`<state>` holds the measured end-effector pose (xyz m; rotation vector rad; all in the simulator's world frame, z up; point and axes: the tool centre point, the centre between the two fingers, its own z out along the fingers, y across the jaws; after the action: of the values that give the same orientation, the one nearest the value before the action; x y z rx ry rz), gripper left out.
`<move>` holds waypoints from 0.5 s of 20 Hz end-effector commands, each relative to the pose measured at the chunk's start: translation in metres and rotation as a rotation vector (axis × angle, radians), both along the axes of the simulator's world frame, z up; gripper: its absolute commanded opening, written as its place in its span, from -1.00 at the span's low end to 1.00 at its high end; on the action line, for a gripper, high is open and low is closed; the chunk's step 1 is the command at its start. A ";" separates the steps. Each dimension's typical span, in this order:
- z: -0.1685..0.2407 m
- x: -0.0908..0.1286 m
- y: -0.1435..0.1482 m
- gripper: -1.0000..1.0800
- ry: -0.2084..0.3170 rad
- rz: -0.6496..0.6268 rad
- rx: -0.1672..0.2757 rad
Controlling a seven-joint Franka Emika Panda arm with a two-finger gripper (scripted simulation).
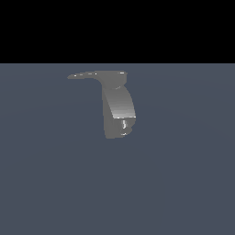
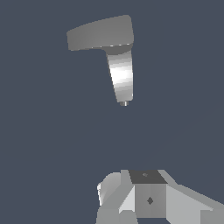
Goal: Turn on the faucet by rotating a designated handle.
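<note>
Approach step, I judge: the matte grey, curved, blocky faucet (image 1: 118, 110) stands untouched, its thin flat dark-grey handle blade (image 1: 85, 75) jutting toward nine o'clock in the exterior view, so the white end effector (image 2: 144, 199), whose clench I cannot tell, must next reach that blade.

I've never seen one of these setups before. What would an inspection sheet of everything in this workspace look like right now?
Surface: plain slate-blue floor, flat and unmarked.
Job's things: small matte grey metallic faucet stands upright, with a shiny spot low down; its thin flat dark grey handle juts from the top toward the exterior view's left.
Clutter: nothing seen.
Grippers: the pale grey gripper shows only in the wrist view, partly cut off, well apart from the faucet; open or shut cannot be told.
Cables: nothing seen.
Surroundings: black band above the floor in the exterior view; no arm visible there.
</note>
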<state>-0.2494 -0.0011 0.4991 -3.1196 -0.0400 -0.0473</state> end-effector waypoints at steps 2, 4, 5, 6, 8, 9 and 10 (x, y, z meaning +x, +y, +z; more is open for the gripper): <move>0.000 0.000 0.000 -1.00 0.000 -0.001 0.000; -0.001 0.000 0.001 -1.00 0.000 -0.005 0.000; -0.001 0.001 0.002 -1.00 0.000 -0.008 0.000; -0.002 0.001 0.003 -1.00 0.000 -0.013 0.000; -0.004 0.002 0.006 -1.00 0.001 -0.025 0.000; -0.005 0.003 0.008 -1.00 0.001 -0.032 0.000; -0.007 0.004 0.010 -1.00 0.001 -0.041 0.000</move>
<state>-0.2467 0.0059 0.4944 -3.1200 0.0066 -0.0468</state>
